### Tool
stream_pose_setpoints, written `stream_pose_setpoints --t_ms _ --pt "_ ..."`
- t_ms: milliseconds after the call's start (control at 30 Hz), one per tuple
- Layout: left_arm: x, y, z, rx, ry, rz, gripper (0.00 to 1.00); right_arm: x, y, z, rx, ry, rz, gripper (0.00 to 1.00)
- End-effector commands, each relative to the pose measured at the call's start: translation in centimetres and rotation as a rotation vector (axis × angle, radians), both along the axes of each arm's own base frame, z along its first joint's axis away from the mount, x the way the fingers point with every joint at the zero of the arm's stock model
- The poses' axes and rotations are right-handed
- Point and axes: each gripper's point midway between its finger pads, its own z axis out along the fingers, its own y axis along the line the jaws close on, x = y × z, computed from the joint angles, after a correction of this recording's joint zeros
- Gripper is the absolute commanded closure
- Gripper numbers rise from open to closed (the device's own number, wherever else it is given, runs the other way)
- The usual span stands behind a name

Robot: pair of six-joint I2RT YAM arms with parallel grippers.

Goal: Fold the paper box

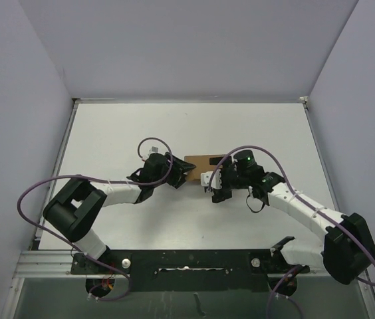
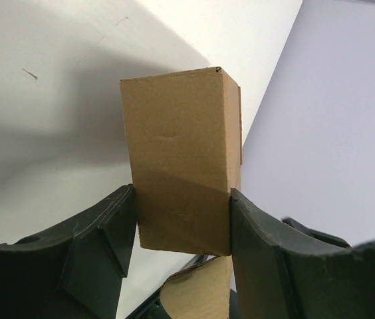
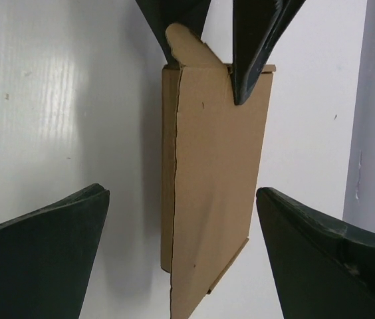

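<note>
pinching the brown rectangular cardboard paper box (image 1: pixel 199 163) at its nine o'clock end, mid-counter (image 1: pixel 127 133), left end effector (image 2: pixel 182 226) holds firm; right end effector (image 3: pixel 181 199), spread wide at three o'clock, should align squarely before closing.

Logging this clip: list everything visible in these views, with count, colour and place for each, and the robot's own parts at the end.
paper box: one, plain brown cardboard, mid-table between the two grippers, a loose flap at one end
table: one, white, fills the middle of the overhead view
walls: pale lilac-grey, enclosing the table on three sides
mounting rail: one, metal, along the near edge under the arm bases
cables: purple, looping along each arm
arms: two, black and white, reaching in from the near edge
left gripper: one, dark, closed on the paper box from both sides
right gripper: one, dark, open, fingers either side of the box without gripping it
</note>
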Motion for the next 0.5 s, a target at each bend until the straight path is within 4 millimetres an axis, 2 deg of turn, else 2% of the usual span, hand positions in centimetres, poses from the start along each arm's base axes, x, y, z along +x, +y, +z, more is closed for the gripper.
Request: stream_pose_setpoints --t_ms 0,133,333,467 --pt "0.9 -0.3 4.9 -0.069 -0.054 0.03 0.6 2.9 0.2 0.1 -0.062 -0.191 -0.049 0.01" --pt "0.8 -0.3 5.3 -0.088 -0.046 0.03 0.6 3.4 0.8 -1.2 -0.11 -0.239 -0.054 0.01" --pt "0.4 -0.4 5.7 -0.121 -0.044 0.026 0.6 4.7 0.7 -0.6 -0.104 -0.328 -0.113 0.01" --pt "0.3 -0.4 5.9 -0.128 -0.044 0.024 0.6 4.5 1.4 -1.4 -0.114 -0.351 -0.098 0.03"
